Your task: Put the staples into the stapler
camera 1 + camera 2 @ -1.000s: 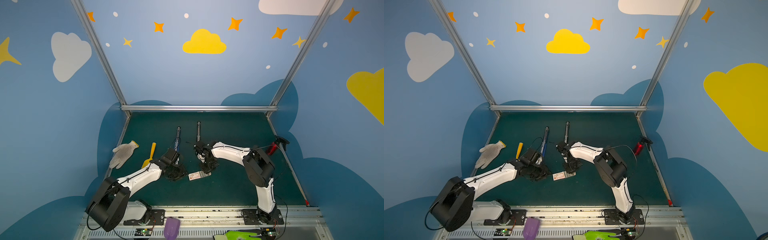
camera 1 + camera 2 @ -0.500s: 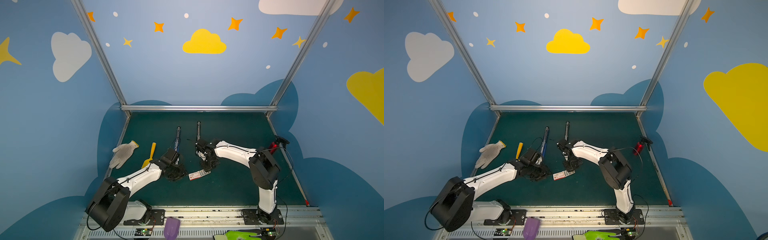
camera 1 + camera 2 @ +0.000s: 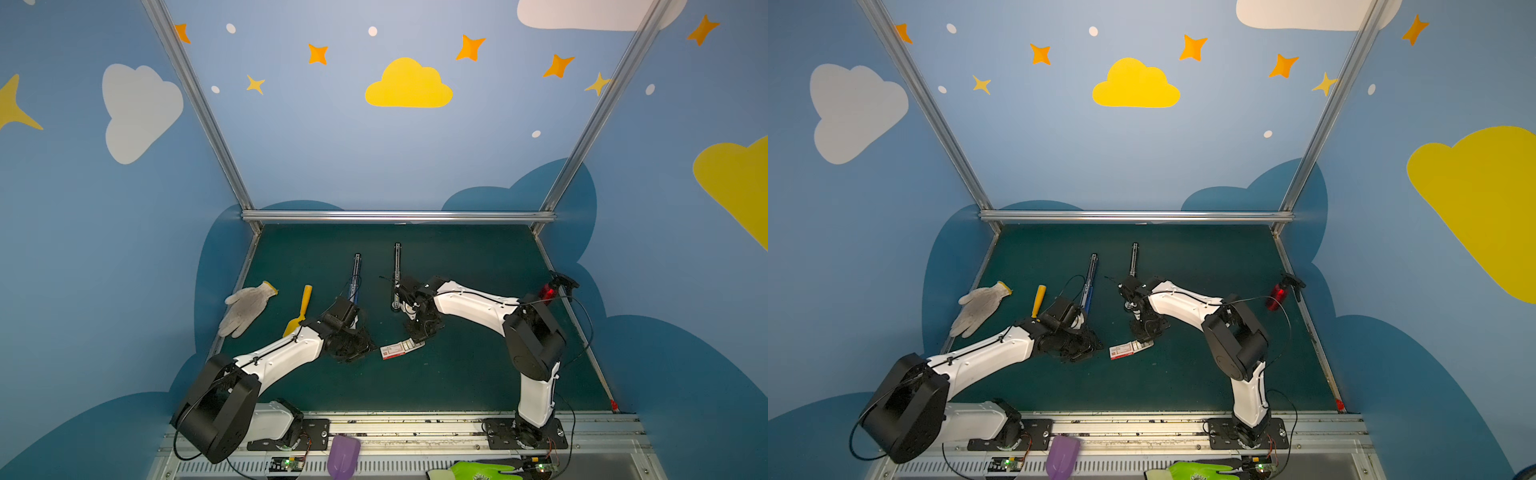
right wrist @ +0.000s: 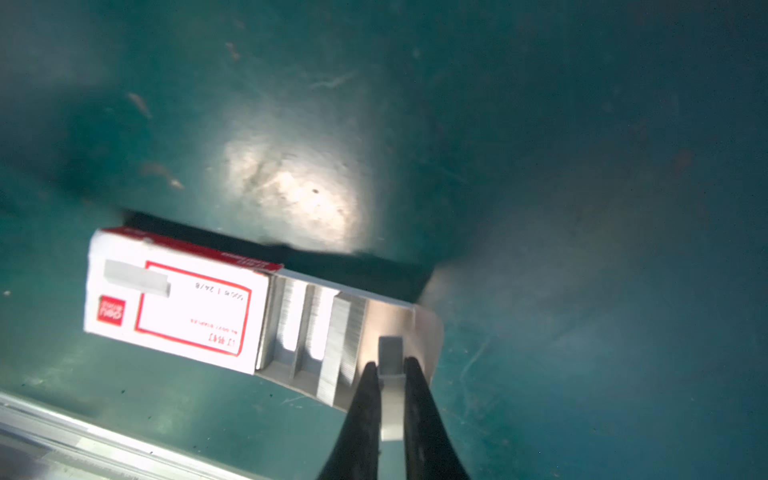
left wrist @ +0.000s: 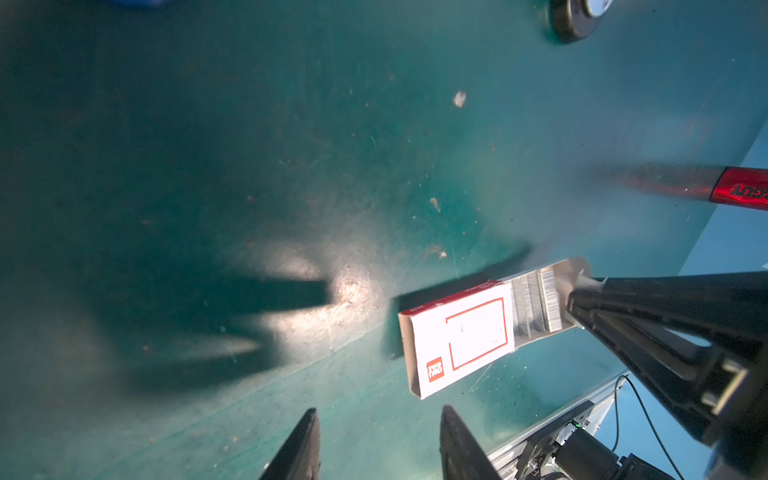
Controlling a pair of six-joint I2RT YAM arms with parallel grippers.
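Note:
The white staple box [image 3: 401, 348] [image 3: 1128, 349] with a red mark lies on the green mat, its tray slid out. Grey rows of staples [image 4: 324, 332] [image 5: 536, 307] show in the tray. My right gripper [image 4: 390, 365] [image 3: 419, 334] [image 3: 1144, 332] stands at the tray's open end, shut on a short strip of staples [image 4: 390, 353]. Just left of the box, my left gripper [image 5: 379, 411] [image 3: 357, 345] [image 3: 1084, 345] is open and holds nothing. A blue-handled bar [image 3: 355, 274] and a metal rail [image 3: 397, 270] lie side by side farther back.
A white knit glove [image 3: 247, 307] and a yellow scoop [image 3: 301, 309] lie at the left. A red bottle [image 3: 548, 291] stands by the right edge. A purple scoop [image 3: 343, 455] and a green glove [image 3: 478, 471] rest on the front rail.
My right gripper's jaws have narrowed onto the strip of staples, and the right arm's elbow has swung a little to the right. The left arm has not moved, and the box has shifted slightly to the right.

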